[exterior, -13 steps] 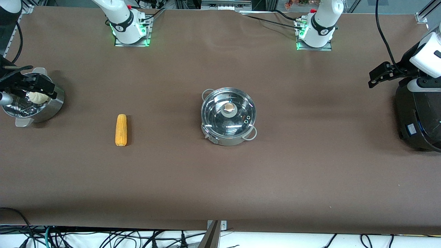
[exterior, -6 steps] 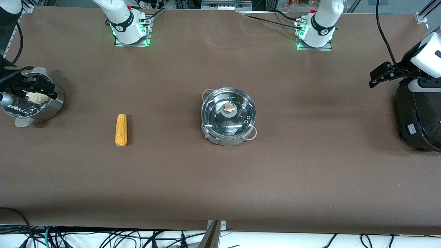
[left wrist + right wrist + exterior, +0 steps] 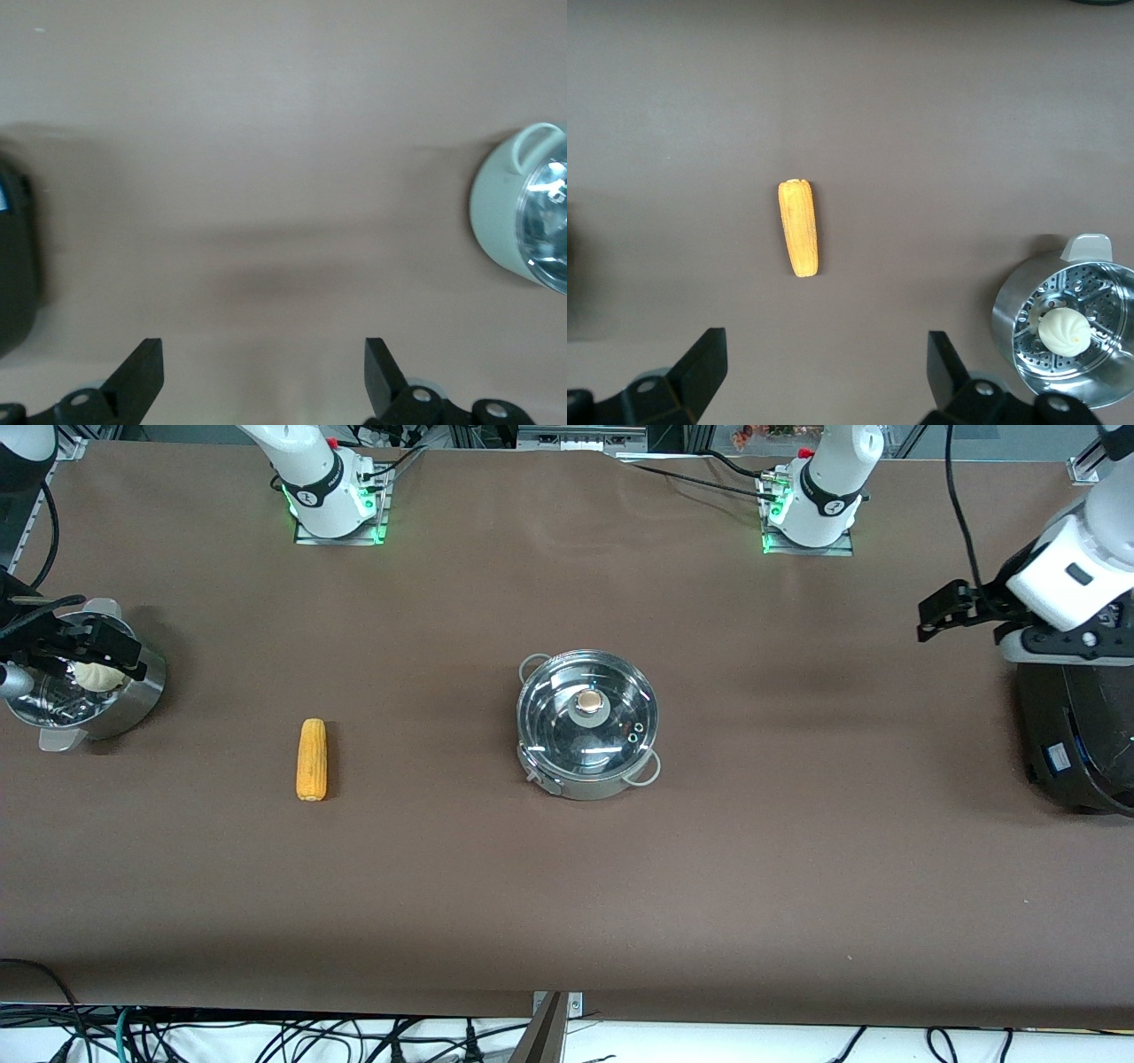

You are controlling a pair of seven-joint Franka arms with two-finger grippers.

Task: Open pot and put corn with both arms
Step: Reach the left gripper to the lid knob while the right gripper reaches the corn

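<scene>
The steel pot (image 3: 586, 726) stands mid-table with its glass lid and tan knob (image 3: 587, 702) on. Its rim and one handle show in the left wrist view (image 3: 518, 212). The corn (image 3: 311, 759) lies on the table between the pot and the steamer, toward the right arm's end; it also shows in the right wrist view (image 3: 798, 227). My right gripper (image 3: 106, 648) hangs open and empty over the steamer (image 3: 84, 691), its jaws wide in the right wrist view (image 3: 827, 347). My left gripper (image 3: 943, 609) is open and empty above bare table beside the black cooker, jaws wide in the left wrist view (image 3: 264, 354).
A perforated steel steamer (image 3: 1063, 305) holds a white bun (image 3: 1065, 329) at the right arm's end. A large black cooker (image 3: 1076, 726) stands at the left arm's end, its edge also in the left wrist view (image 3: 13, 257). Brown table surrounds the pot.
My left arm has lowered slightly and shifted a little, staying by the black cooker. The right arm, corn and pot have not moved.
</scene>
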